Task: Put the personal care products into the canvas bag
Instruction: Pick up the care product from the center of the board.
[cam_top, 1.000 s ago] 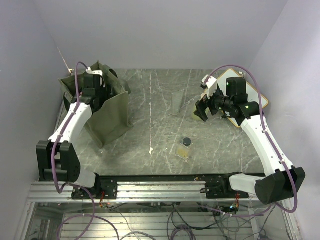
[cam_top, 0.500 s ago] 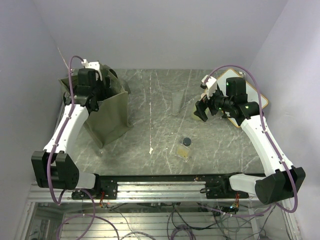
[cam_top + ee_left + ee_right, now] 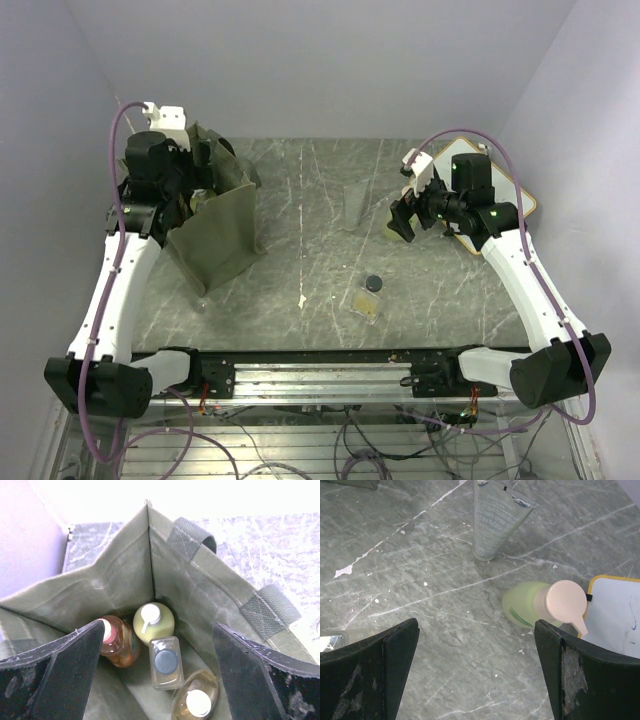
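Marbled grey-green table (image 3: pixel 320 190), smooth and veined with white. The left arm reaches up and forward with its wrist bent down. The right arm stretches forward over the table's right half, with its wrist turned inward.

Canvas bag (image 3: pixel 115 580): boxy olive fabric with stitched corner seams and woven webbing handles. It stands upright directly beneath the left gripper (image 3: pixel 157 625), mouth open. The left gripper's dark, scuffed fingers are spread wide and hold nothing.

Wood-framed whiteboard (image 3: pixel 615 615): flat, with a yellow edge and a small blue pen stroke. It lies just right of the right gripper (image 3: pixel 476 625), whose fingers are likewise spread wide around nothing.

Grey tube (image 3: pixel 497 520): translucent and flattened, ahead of the right gripper. Its faint print is too small to read.

Yellow-green pump bottle (image 3: pixel 525 602): a rounded body with a cream pump head, below the right-hand finger and near the whiteboard's edge.

Clear square bottle (image 3: pixel 370 298): dark round cap, lying on the table nearer the bases than the right gripper.

Inside the bag, below the left gripper, four containers crowd together:
- an orange bottle (image 3: pixel 117 642)
- a yellow-green white-capped bottle (image 3: pixel 152 622)
- a square dark-capped bottle (image 3: pixel 165 662)
- a cream-tinted oval bottle (image 3: pixel 197 697)

No label is legible.
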`<action>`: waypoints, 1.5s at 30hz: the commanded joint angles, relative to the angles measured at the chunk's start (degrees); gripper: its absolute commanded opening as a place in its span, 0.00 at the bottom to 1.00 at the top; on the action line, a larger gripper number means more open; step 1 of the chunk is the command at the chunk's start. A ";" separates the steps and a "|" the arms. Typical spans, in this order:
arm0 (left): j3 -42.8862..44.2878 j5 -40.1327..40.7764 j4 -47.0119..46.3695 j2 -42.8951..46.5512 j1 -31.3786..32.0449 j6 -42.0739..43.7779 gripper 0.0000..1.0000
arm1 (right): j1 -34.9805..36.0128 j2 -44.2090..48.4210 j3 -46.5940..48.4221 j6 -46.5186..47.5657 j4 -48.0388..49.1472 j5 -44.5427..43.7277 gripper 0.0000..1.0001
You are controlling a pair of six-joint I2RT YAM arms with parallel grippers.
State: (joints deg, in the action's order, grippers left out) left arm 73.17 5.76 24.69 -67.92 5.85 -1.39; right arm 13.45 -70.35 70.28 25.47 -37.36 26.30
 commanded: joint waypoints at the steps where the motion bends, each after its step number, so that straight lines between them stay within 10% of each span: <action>1: 3.70 -2.92 -1.89 2.83 0.39 4.28 1.00 | 0.28 0.17 1.81 -1.07 1.28 -0.96 1.00; 16: 13.97 -35.07 12.57 2.79 6.85 19.64 1.00 | -0.38 4.00 0.17 0.11 -1.05 0.60 1.00; 45: 20.90 -39.09 27.73 -27.05 50.64 49.43 0.95 | -11.50 6.76 -2.38 -4.12 1.73 4.12 1.00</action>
State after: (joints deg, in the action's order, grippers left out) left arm 90.96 -31.20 50.68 -91.66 53.93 44.47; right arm 2.72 -65.06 69.01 21.65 -37.10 29.30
